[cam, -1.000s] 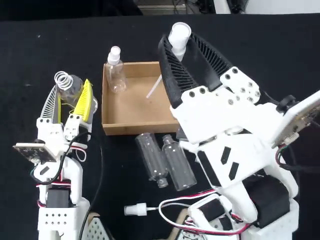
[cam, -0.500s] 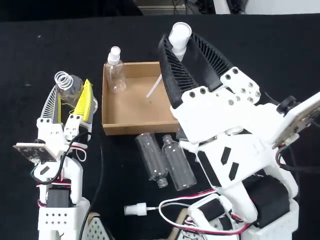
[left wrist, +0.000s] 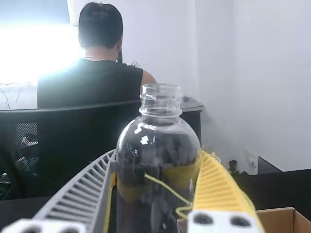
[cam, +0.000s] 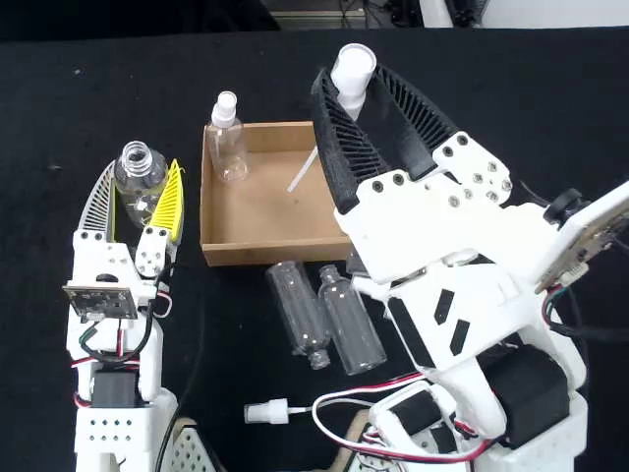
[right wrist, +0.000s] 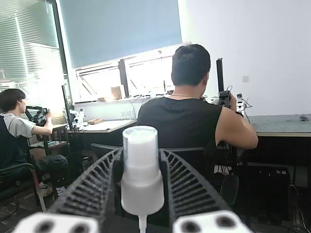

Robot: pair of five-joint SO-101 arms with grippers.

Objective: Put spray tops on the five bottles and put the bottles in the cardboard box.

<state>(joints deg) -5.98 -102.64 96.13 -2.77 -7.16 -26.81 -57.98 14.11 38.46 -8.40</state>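
Note:
My left gripper (cam: 140, 172) is shut on a clear, capless bottle (cam: 139, 175) held upright left of the cardboard box (cam: 257, 242); in the left wrist view the bottle (left wrist: 158, 160) stands between the grey and yellow fingers. My right gripper (cam: 354, 81) is shut on a white spray top (cam: 352, 69), raised above the box's far right side, with its thin dip tube (cam: 303, 172) hanging over the box. The right wrist view shows the spray top (right wrist: 141, 174) clamped between the black fingers. A capped bottle (cam: 227, 138) sits at the box's far left corner.
Two capless bottles (cam: 300, 313) (cam: 351, 320) lie side by side on the black table just in front of the box. A loose spray top (cam: 267, 412) lies nearer the arm bases. The right arm's white body covers the table's right half.
My left gripper has straightened with the bottle, whose open neck now points up. The right arm and its spray top have not moved.

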